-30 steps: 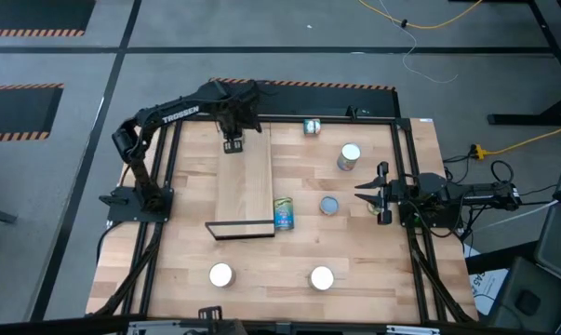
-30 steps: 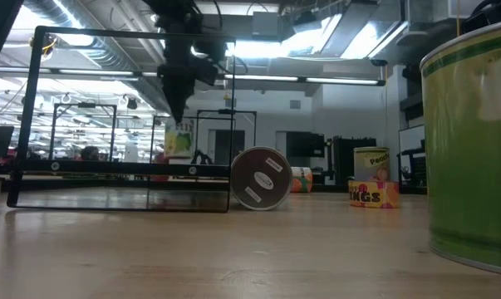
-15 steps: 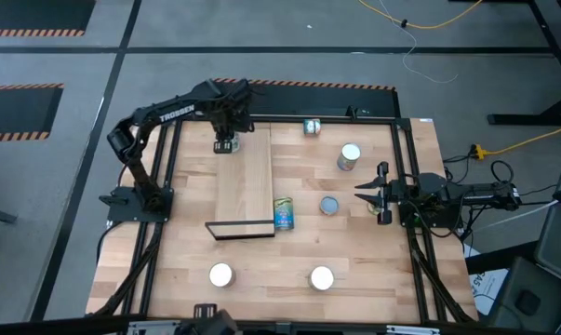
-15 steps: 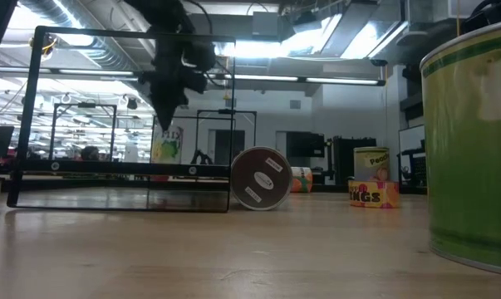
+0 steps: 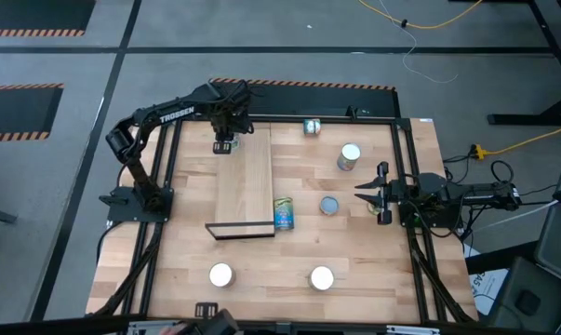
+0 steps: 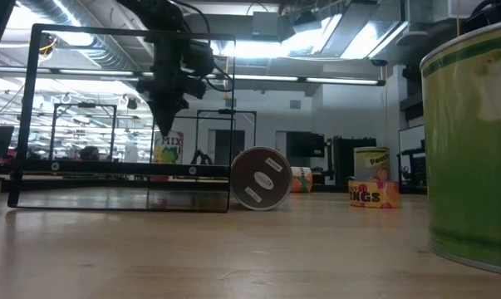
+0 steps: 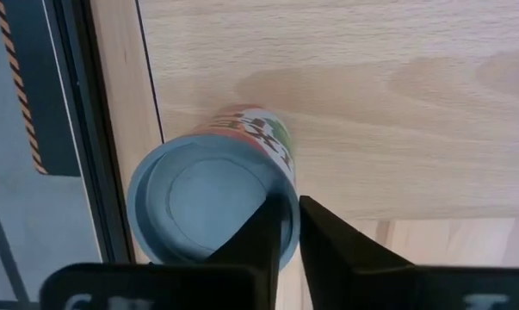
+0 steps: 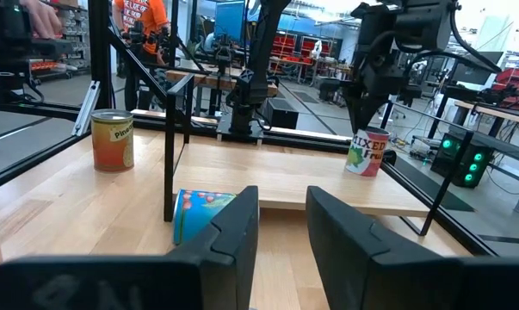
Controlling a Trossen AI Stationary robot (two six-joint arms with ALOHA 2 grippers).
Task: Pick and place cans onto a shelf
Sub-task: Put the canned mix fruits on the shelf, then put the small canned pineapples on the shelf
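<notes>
The shelf [image 5: 244,181] is a long light-wood plank with a dark frame at its near end. A can with a red, green and white label [image 7: 209,207] stands upright on the shelf's far left corner [image 5: 224,144], also seen in the low view [image 6: 169,149]. My left gripper [image 7: 293,237] hangs right over it, open a crack, its fingers astride the can's rim. A blue-and-yellow can [image 5: 283,214] lies on its side by the dark end. My right gripper [image 5: 362,193] waits open and empty at the table's right side.
More cans stand on the table right of the shelf [image 5: 312,127], [image 5: 349,156], [image 5: 328,205], and two white-topped ones sit near the front edge [image 5: 221,274], [image 5: 322,277]. A black metal frame [image 5: 406,167] runs around the table. People show in the room beyond.
My left gripper carried the can left toward the shelf's far corner and lowered it onto the wood. Its fingers have eased slightly apart. The right arm has not moved.
</notes>
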